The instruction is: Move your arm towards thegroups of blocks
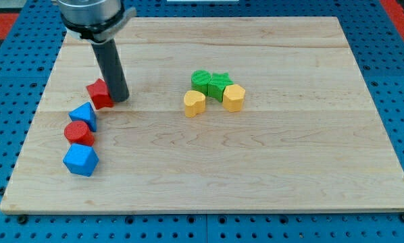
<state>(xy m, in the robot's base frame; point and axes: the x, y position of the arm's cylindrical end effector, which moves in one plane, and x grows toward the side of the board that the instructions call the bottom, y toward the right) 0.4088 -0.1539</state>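
A: What's the surface (269,169)?
B: Pale wood board over blue pegboard.
A: My tip (119,98)?
B: Rod upright, touching the red block (99,93); no jaws. Blue block (84,115), red cylinder (78,132), blue cube (80,160) trail below; green (200,80), green star (219,85), yellow (194,103) and yellow hexagon (234,97) cluster well right.

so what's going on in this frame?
The arm's rod is down on the wooden board, with my tip right beside the upper red block, on its right, apparently touching it. That block heads a loose column at the view's left: a blue block, a red cylinder and a second blue block. Near the centre sits the other cluster: two green blocks behind a yellow block and a yellow hexagon. The tip is well left of that cluster.
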